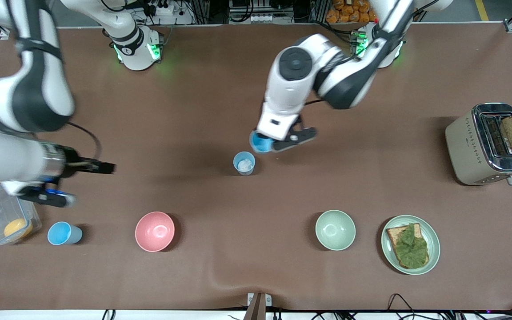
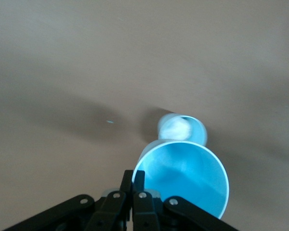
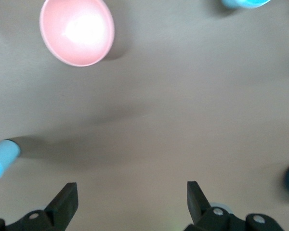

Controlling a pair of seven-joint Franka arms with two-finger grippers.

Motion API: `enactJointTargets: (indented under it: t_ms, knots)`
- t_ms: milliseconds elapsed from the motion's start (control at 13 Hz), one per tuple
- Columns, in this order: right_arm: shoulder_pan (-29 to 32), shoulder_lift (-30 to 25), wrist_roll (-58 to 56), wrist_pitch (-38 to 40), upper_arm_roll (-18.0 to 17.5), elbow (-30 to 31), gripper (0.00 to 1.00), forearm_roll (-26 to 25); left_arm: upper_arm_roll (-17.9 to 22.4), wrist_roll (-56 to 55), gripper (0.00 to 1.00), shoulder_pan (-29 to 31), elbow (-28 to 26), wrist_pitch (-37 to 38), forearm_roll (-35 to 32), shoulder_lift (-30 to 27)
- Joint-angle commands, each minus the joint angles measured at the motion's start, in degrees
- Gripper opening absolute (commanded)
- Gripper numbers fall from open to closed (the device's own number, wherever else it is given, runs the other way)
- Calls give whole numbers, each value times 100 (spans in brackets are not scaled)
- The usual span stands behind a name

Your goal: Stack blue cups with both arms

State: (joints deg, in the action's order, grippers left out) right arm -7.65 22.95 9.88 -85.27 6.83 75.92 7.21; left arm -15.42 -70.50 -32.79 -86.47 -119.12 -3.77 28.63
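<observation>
While the left end effector (image 1: 268, 144) hangs over the middle of the table (image 1: 202, 102), clenched on the rim of a bright blue cup (image 1: 260, 142), the pale cup (image 1: 244, 163) stands upright just beside it, slightly nearer the front camera. In the left wrist view the held cup (image 2: 185, 175) tilts with its mouth toward the lens and the pale cup (image 2: 181, 129) shows just past its rim. To nest them well, I'd say level the held cup, centre it above the pale one's mouth, then lower straight down before letting go. The right end effector (image 1: 62, 189) moves released, fingers spread, above the right arm's end of the table.

Count: three blue cups, including a third cup (image 1: 62, 234) near the clear box (image 1: 5, 218); two bowls, pink (image 1: 154, 231) and green (image 1: 335, 230); one plate (image 1: 410, 244); one toaster (image 1: 489, 143).
</observation>
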Motion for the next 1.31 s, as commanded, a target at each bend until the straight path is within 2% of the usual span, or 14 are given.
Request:
enactJointTargets:
  t_ms: [0, 154, 385, 538, 846, 1077, 1231]
  knots:
    - [464, -991, -844, -463, -182, 932, 100, -351, 109, -350, 0, -306, 780, -197, -527, 782]
    - [711, -1466, -979, -543, -182, 1248, 100, -553, 109, -359, 0, -324, 772, -532, -554, 976]
    - [861, -1881, -970, -342, -182, 1320, 100, -589, 136, -351, 0, -351, 763, -708, -685, 1100]
    - [932, -1995, -970, -324, -182, 1338, 100, -589, 136, -359, 0, -360, 737, -709, -818, 1118]
    - [862, -2329, -979, -728, -199, 1908, 100, -843, 127, -456, 0, -404, 684, -682, -836, 1074]
    - [818, -2347, -962, -676, -234, 1883, 100, -853, 118, -456, 0, -377, 553, -595, -836, 961]
    - [940, -2347, -865, -448, -567, 1734, 100, -870, 118, -456, 0, -360, 438, -586, -836, 890]
